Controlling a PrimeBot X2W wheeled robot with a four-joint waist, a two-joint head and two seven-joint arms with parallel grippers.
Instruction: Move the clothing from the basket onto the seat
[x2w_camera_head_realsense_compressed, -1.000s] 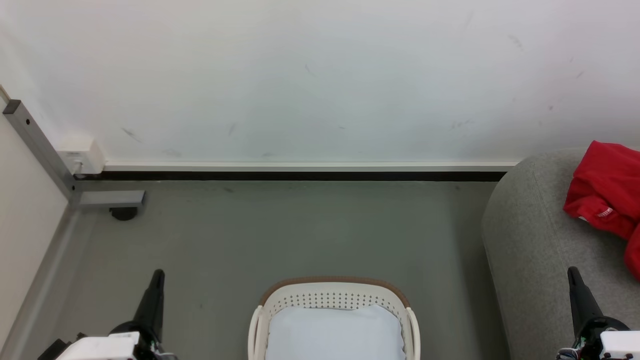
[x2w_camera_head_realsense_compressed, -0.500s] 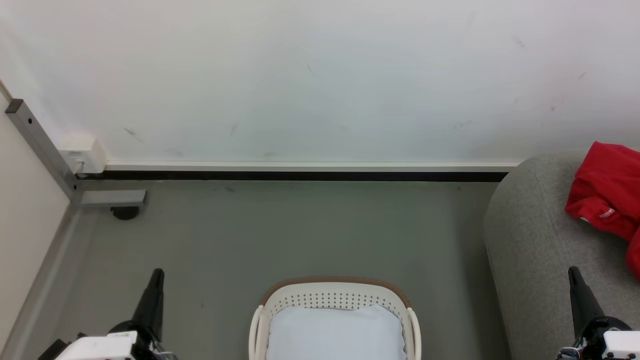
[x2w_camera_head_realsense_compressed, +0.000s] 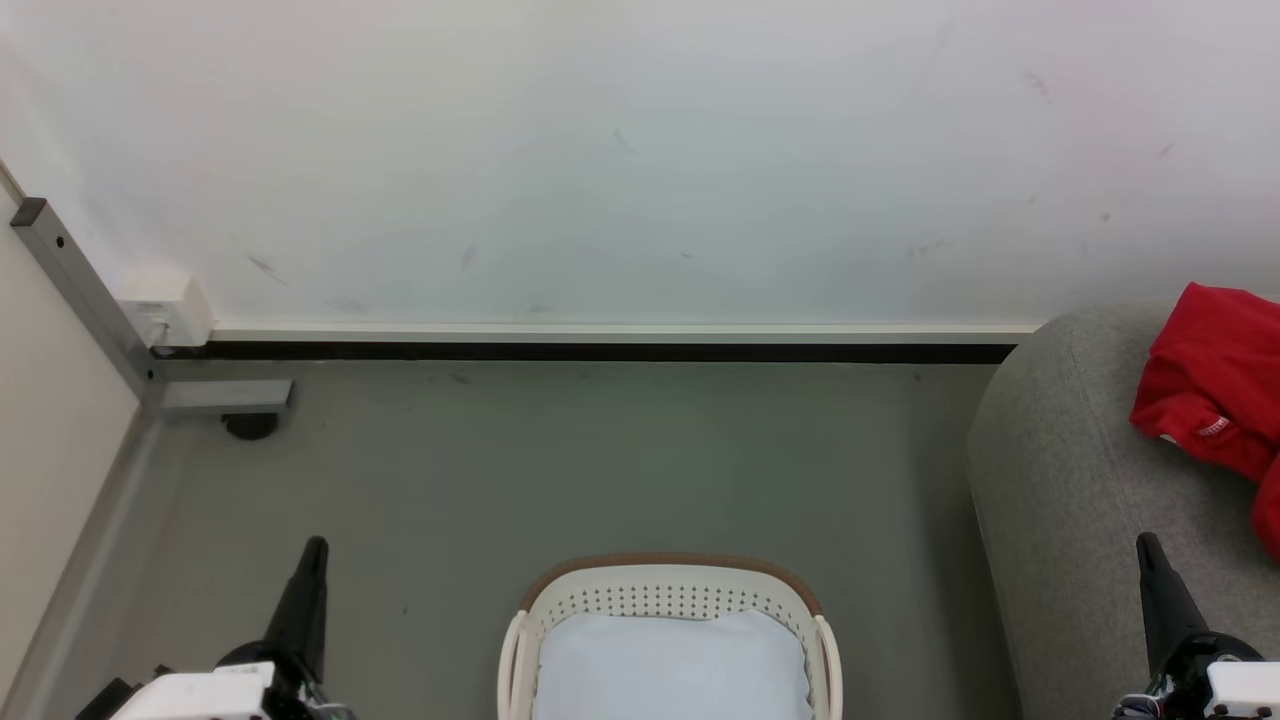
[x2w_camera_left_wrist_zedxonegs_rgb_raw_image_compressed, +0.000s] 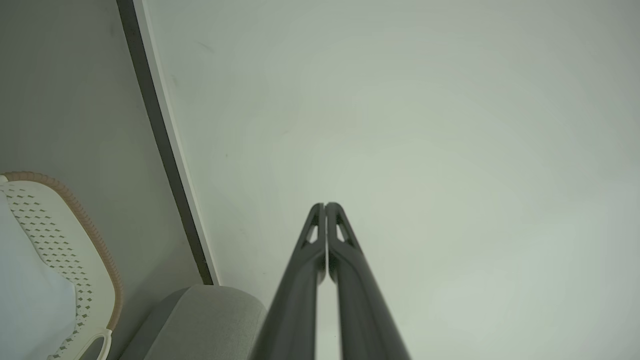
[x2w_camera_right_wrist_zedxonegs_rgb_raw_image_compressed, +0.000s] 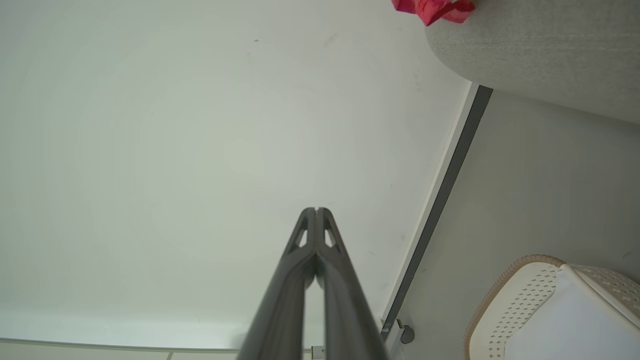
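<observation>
Left tool (x2w_camera_head_realsense_compressed: 314, 548) and right tool (x2w_camera_head_realsense_compressed: 1146, 542) are clenched, empty. Bunched clothing (x2w_camera_head_realsense_compressed: 1212, 372) on the seat (x2w_camera_head_realsense_compressed: 1060, 470) beyond the right tool may slide off.

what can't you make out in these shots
Head view, right edge: cuts off the clothing; one garment or two, cannot tell.
Head view, too small: its white label, unreadable.
Head view, bottom edge: the basket loses its near end.
Head view, right edge: the seat runs out of frame.

open floor (x2w_camera_head_realsense_compressed: 600, 460) around basket (x2w_camera_head_realsense_compressed: 668, 590), seat (x2w_camera_head_realsense_compressed: 1060, 480) right
</observation>
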